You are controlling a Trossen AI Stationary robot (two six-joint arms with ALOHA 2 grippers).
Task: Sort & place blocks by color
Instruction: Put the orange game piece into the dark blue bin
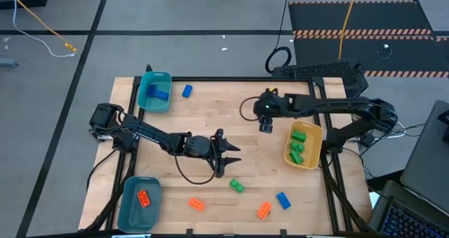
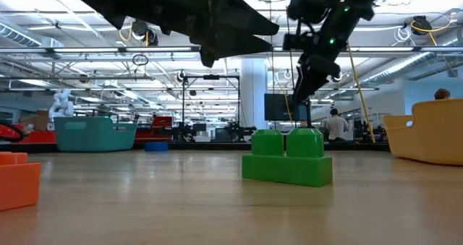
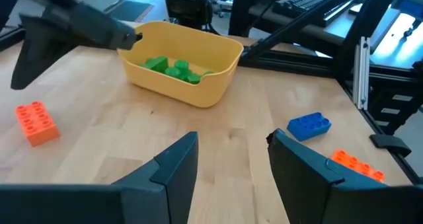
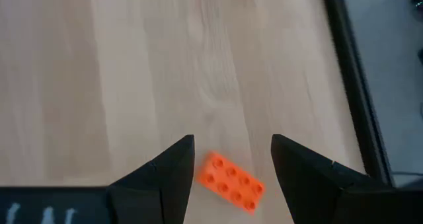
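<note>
Left gripper hangs above the middle of the pale wooden slatted table, fingers parted and holding nothing. The small green studded plastic brick lies on the table just beyond those fingertips, towards the table's near edge. Right gripper hovers beside the yellow-orange plastic bin, also parted and empty; that bin already holds several green bricks. Further loose bricks lie along the table's near edge: an orange one, another orange one and a blue one.

Judging by looks, the green brick is light, rigid and smooth-sided, so it should not deform but could slip or skate across the wood if nudged. Its two flat long sides seem the best place to pinch, below the studs, with the fingers brought down squarely over it.
</note>
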